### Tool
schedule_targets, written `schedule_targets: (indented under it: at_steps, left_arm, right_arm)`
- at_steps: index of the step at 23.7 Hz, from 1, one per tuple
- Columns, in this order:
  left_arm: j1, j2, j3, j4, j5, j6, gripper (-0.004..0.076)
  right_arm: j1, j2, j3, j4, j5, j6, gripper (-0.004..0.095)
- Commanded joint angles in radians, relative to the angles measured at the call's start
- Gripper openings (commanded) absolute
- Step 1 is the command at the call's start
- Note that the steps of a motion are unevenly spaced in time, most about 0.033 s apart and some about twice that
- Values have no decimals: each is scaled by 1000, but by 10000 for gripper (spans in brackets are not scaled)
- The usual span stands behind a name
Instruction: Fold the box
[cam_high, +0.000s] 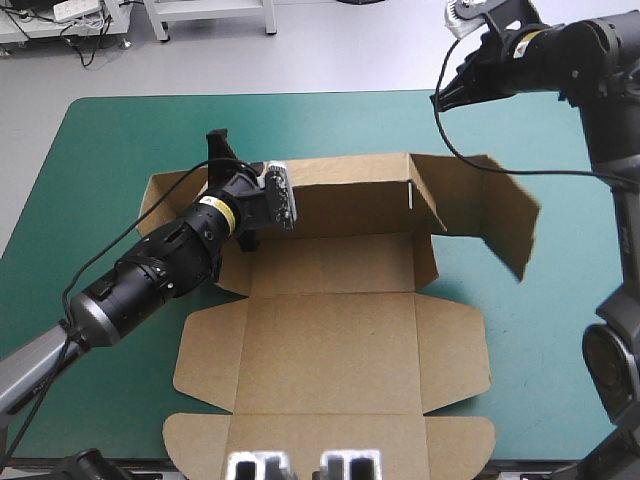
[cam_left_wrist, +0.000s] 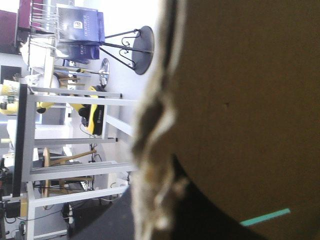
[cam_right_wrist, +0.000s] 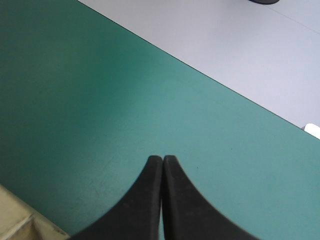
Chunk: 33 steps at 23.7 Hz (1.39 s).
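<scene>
Your left gripper (cam_high: 222, 150) is clamped on the box (cam_high: 330, 330) at its far-left corner, the board's edge pinched between the fingers (cam_left_wrist: 102, 220). From that wrist you see brown board up close on the right, and the room with its shelves on the left. The hold looks meant to steady the back wall (cam_high: 345, 195) upright while the right side is worked in. The right-hand wall (cam_high: 500, 215) is up too, leaning outward with nothing supporting it. The rest of the sheet lies flat on the cover (cam_high: 90, 200), with the lid panel (cam_high: 330, 440) and its flaps toward the near edge. Your right gripper (cam_high: 441, 97) is pressed closed on nothing, raised over the cover's far-right corner and well apart from the board. I judge it is on its way to the raised wall. The fold is at an early stage, since the side walls are not yet tucked.
</scene>
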Motion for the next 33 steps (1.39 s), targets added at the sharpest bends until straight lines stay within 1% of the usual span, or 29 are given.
schedule_targets:
  at_steps: [1, 4, 6, 7, 8, 9, 11, 13, 14, 16, 18, 21, 23, 25, 26, 27, 30, 31, 33]
  left_arm:
    - [-3, -35, 9, 109, -68, -129, -10]
    - [-3, -35, 15, 355, -74, -341, -10]
    - [-3, -35, 15, 555, -72, -496, -10]
    - [-3, -35, 15, 676, -75, -600, -10]
    - [-3, -35, 15, 704, -75, -621, -10]
    - [-3, -29, 15, 718, -75, -621, -10]
    - [-3, -7, 15, 730, -37, -621, -10]
    - [-3, 22, 15, 739, 26, -621, -10]
    - [-3, 30, 15, 739, 41, -621, -10]
    - [-3, 50, 15, 739, 66, -621, -10]
    - [-3, 52, 15, 737, 66, -621, -10]
    - [-3, 52, 15, 739, 108, -621, -10]
    - [-3, 52, 15, 739, 118, -621, -10]
    - [-3, 52, 15, 739, 121, -621, -10]
    - [-3, 53, 15, 736, 119, -621, -10]
    - [-3, 54, 17, 737, 119, -621, -10]
    - [-3, 54, 26, 737, 111, -621, -10]
    - [-3, 54, 33, 737, 108, -621, -10]
    - [-3, 54, 37, 728, 95, -621, -10]
  right_arm:
    - [-28, 22, -58, 17, 5, 3, -24]
    - [-58, 68, -58, 34, -16, 22, -25]
    - [-90, 105, -58, 72, -16, 35, -25]
    - [-119, 139, -58, 167, -9, 35, -24]
    - [-133, 157, -58, 227, 1, 33, -24]
    - [-145, 187, -55, 312, 9, 17, -24]
    - [-147, 203, -23, 367, 9, -12, -24]
    - [-150, 203, 51, 371, 9, -28, -25]
    - [-154, 203, 79, 379, 9, -28, -25]
    - [-179, 203, 210, 508, 11, -73, -25]
    - [-186, 198, 305, 584, 11, -131, -24]
    - [-193, 158, 437, 590, 11, -216, -25]
    - [-217, 123, 531, 648, 11, -299, -24]
    - [-245, 90, 618, 746, 11, -398, -24]
    - [-262, 76, 661, 793, 11, -466, -24]
    - [-279, 54, 707, 869, 9, -545, -24]
    - [-323, -1, 837, 1011, 5, -756, -24]
    - [-330, -16, 868, 1040, 0, -795, -24]
    - [-336, -49, 933, 1048, -22, -862, -24]
